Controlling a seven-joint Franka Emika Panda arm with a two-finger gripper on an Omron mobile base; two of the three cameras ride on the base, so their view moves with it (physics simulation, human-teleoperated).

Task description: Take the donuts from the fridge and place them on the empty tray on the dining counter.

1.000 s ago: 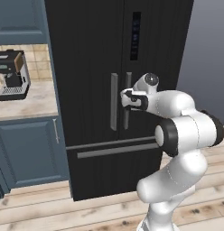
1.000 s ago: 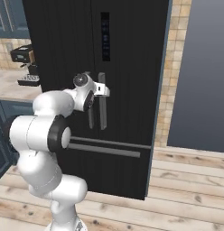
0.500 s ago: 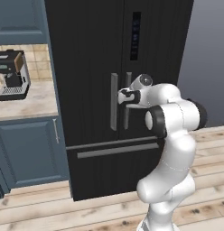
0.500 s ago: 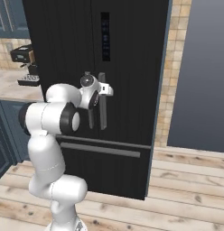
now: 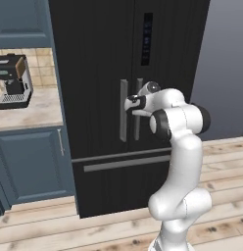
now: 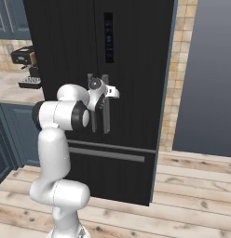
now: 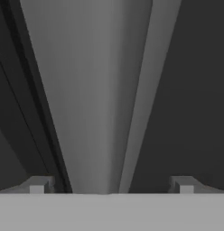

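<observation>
matt black fridge (image 5: pixel 104 59), smooth grey metal handles (image 7: pixel 95 99), pale wood floor (image 6: pixel 192 195)

Kitchen corner with blue cabinets and a plank floor

A light wooden plank floor (image 5: pixel 45 230) runs across the room. To the left stands a dark blue base cabinet (image 5: pixel 33 164) under a pale stone worktop (image 5: pixel 25 113), with a coffee machine (image 5: pixel 13 81) on it against a beige tiled backsplash (image 5: pixel 37 59). A blue upper cabinet (image 5: pixel 20 22) hangs above. On the right, a strip of tan brick tiling (image 6: pixel 175 69) borders a plain grey-blue wall (image 6: pixel 208 74). Lighting is soft and even.
</observation>
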